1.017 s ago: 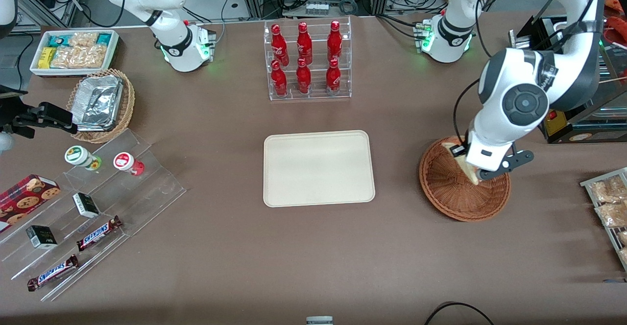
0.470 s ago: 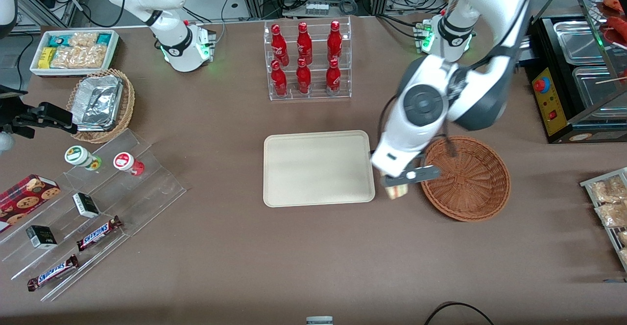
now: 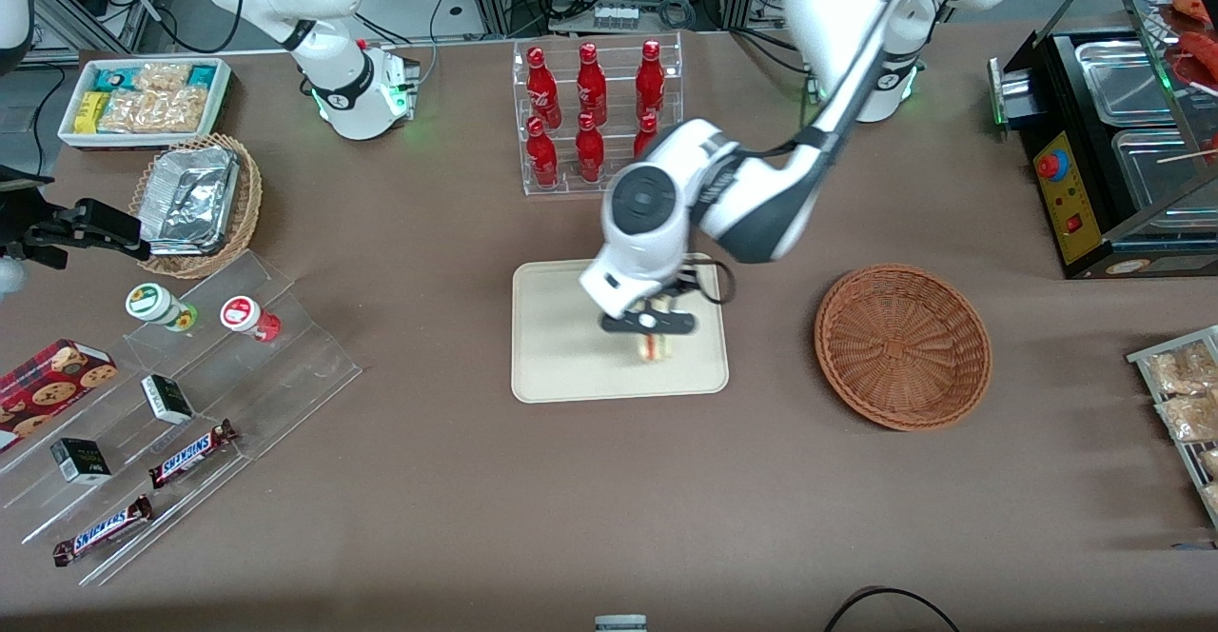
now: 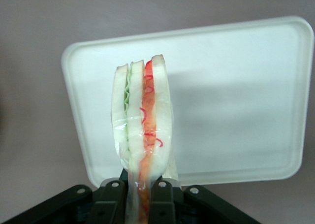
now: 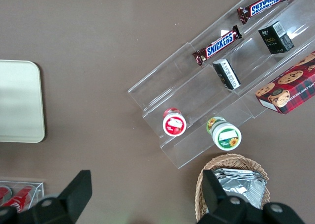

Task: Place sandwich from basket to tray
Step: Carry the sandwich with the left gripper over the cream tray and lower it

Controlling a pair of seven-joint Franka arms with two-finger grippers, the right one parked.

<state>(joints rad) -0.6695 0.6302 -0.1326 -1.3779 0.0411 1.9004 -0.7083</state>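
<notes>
Pincer (image 3: 651, 324) above tray (image 3: 561, 365), clenched on wrapped sandwich (image 4: 142, 140); basket (image 3: 902, 346) apart; "SNICKERS" bars (image 5: 218, 45) on shelf.

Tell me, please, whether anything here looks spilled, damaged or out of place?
Nothing stands out. The tool is shut on the sandwich, holding it intact over the tray, nearer the front camera than the bottle rack. The basket sits upright beside the tray.
</notes>
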